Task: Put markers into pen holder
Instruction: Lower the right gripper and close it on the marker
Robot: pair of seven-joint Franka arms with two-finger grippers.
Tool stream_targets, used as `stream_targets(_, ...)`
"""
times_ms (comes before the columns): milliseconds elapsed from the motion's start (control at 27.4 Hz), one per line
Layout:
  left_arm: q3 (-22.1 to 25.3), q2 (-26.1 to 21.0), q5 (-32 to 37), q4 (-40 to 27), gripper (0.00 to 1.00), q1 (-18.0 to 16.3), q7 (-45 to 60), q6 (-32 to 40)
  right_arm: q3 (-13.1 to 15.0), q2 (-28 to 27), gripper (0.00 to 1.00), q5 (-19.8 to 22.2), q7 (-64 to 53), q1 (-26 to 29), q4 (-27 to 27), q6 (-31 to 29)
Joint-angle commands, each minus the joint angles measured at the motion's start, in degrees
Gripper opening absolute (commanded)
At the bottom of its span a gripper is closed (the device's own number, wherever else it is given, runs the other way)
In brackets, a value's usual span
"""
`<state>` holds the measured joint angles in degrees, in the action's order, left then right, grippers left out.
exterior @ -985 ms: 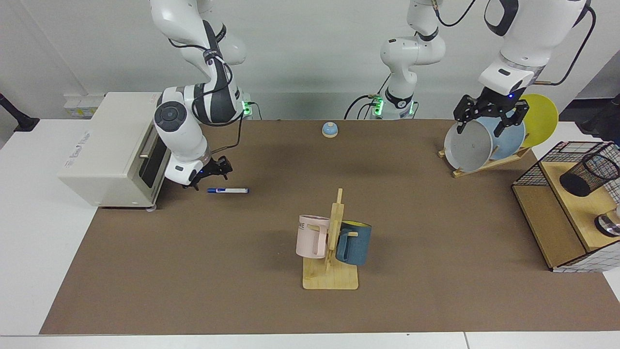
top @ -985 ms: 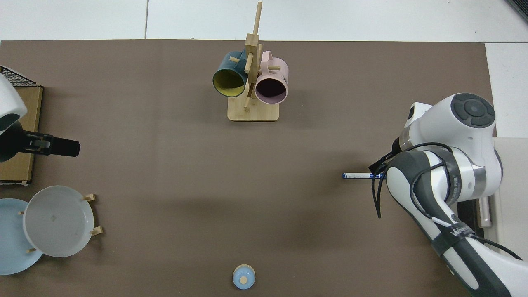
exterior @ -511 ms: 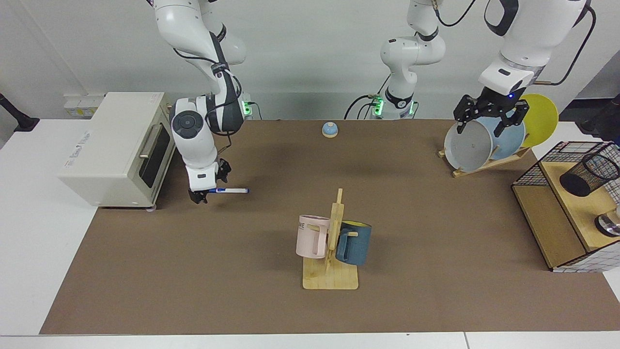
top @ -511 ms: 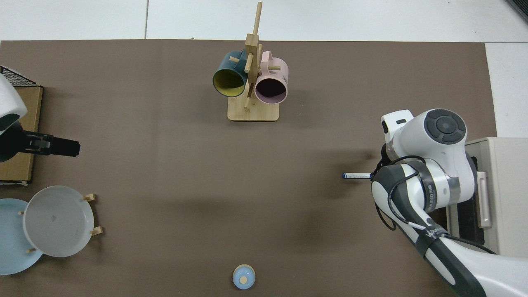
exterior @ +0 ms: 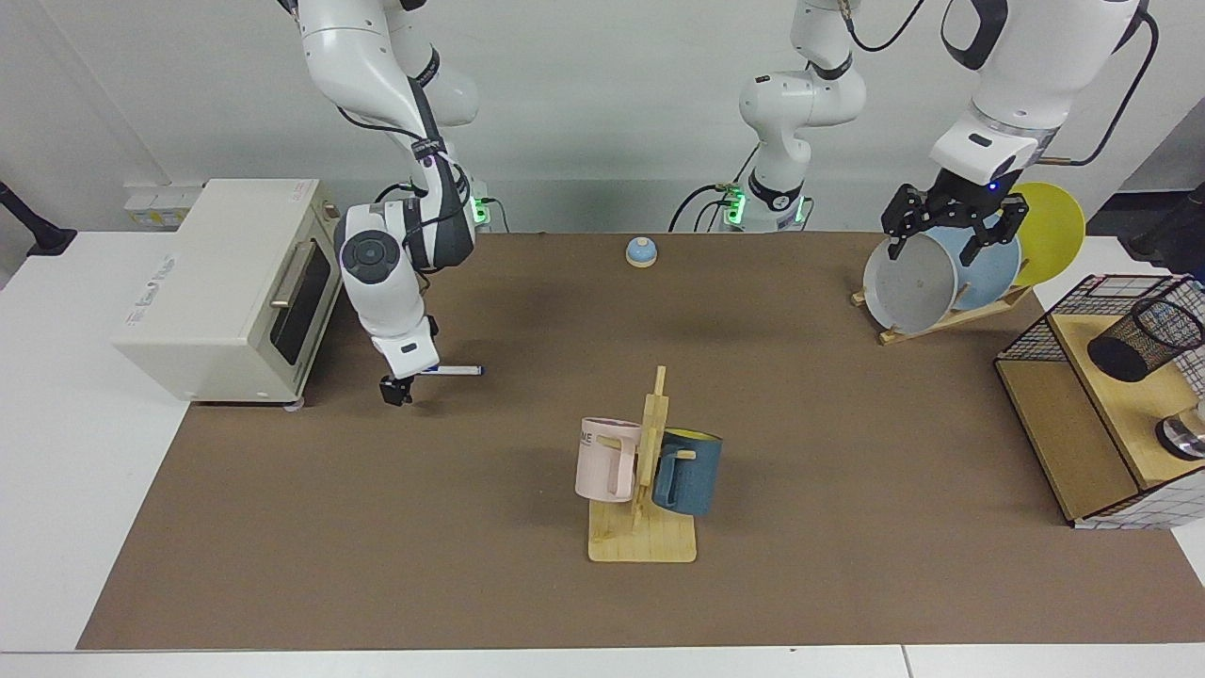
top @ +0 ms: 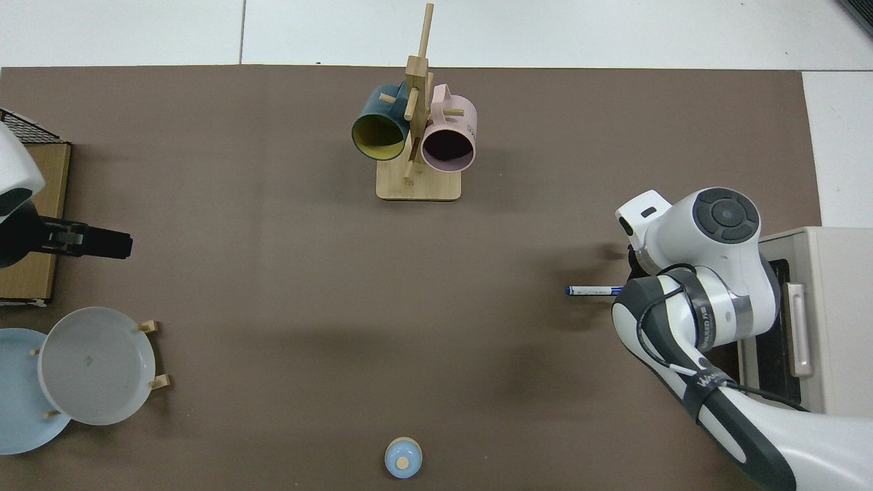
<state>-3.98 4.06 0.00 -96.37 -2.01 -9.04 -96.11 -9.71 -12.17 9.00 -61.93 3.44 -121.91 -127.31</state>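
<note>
The marker (exterior: 454,370) lies flat on the brown mat, its blue tip toward the mug rack; in the top view the marker (top: 590,290) juts out from under the right arm. My right gripper (exterior: 399,381) points down over its capped end near the toaster oven, fingers open, one finger in front of the marker. The black mesh pen holder (exterior: 1145,340) lies tilted on the wooden shelf inside the wire-grid basket (exterior: 1036,341). My left gripper (exterior: 951,235) hangs open above the plate rack, waiting.
A wooden mug rack (exterior: 643,537) with a pink and a blue mug stands mid-table. A toaster oven (exterior: 221,282) sits beside the right arm. Plates (exterior: 911,284) lean in a rack at the back. A small blue bell (exterior: 641,251) sits at the far edge.
The right arm has come down toward the marker, and its hand has turned to point down over the capped end. The marker and the left arm have not moved.
</note>
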Motion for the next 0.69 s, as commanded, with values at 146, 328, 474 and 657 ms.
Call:
stream_targets(146,-0.3,0.7,0.8,0.0,1.0,-0.5,-0.1,0.8,-0.2,1.7,0.93,1.2,-2.7,2.6,-4.9,-1.1)
stream_targets(328,-0.3,0.7,0.8,0.0,1.0,-0.5,-0.1,0.8,-0.2,2.4,0.73,1.2,-2.7,3.0,-6.4,-1.5)
stream_targets(474,-0.3,0.7,0.8,0.0,1.0,-0.5,-0.1,0.8,-0.2,2.4,0.37,1.2,-2.5,3.7,-6.4,-2.2)
stream_targets(657,-0.3,0.7,0.8,0.0,1.0,-0.5,-0.1,0.8,-0.2,2.4,0.13,1.1,-1.8,3.8,-6.5,-2.9)
